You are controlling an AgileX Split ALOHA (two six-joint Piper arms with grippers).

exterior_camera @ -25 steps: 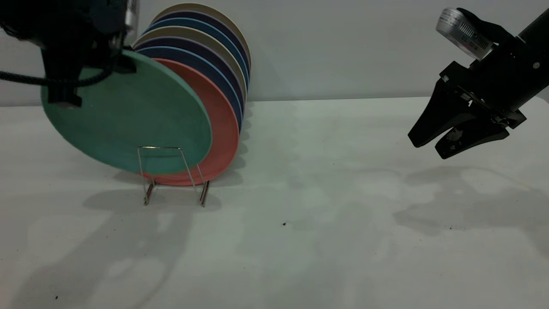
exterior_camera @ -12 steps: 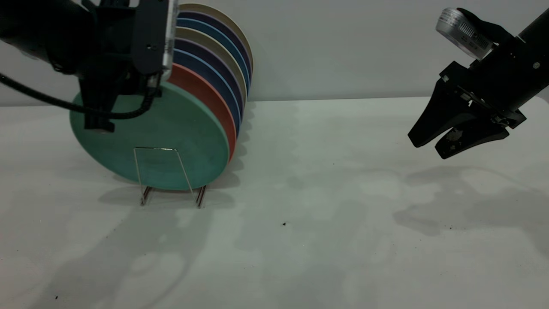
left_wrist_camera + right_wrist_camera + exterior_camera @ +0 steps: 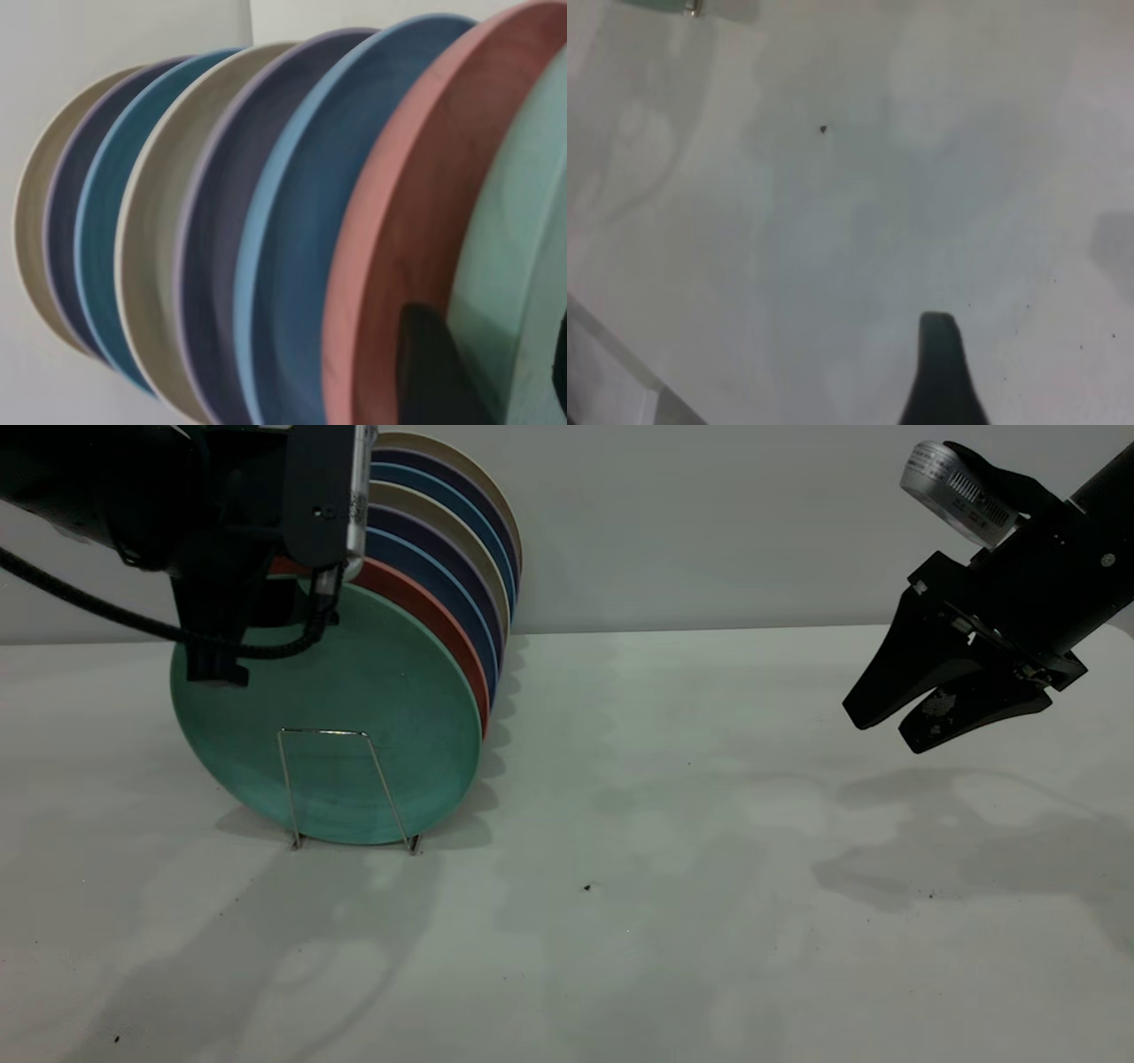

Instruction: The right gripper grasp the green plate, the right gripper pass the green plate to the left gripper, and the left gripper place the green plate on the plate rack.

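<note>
The green plate [image 3: 354, 726] stands nearly upright at the front of the plate rack [image 3: 328, 732], its lower edge down at the rack's base, just in front of the salmon-pink plate [image 3: 447, 633]. My left gripper [image 3: 232, 646] is opening on the green plate's upper rim, one finger in front and one behind. In the left wrist view the green plate [image 3: 514, 266] sits between my dark fingers [image 3: 434, 372], and the inner one lies in the gap next to the pink plate [image 3: 390, 266]. My right gripper [image 3: 879, 731] hangs open and empty above the table at the far right.
Behind the pink plate the rack holds several more plates, dark blue [image 3: 461, 602], purple and beige [image 3: 483, 522], leaning in a row toward the wall. The white table [image 3: 664, 868] stretches between the rack and the right arm, with small dark specks [image 3: 586, 887].
My left gripper has carried the green plate right and down, from tilted out in front of the rack to nearly upright in the front slot against the pink plate. The right arm has not moved.
</note>
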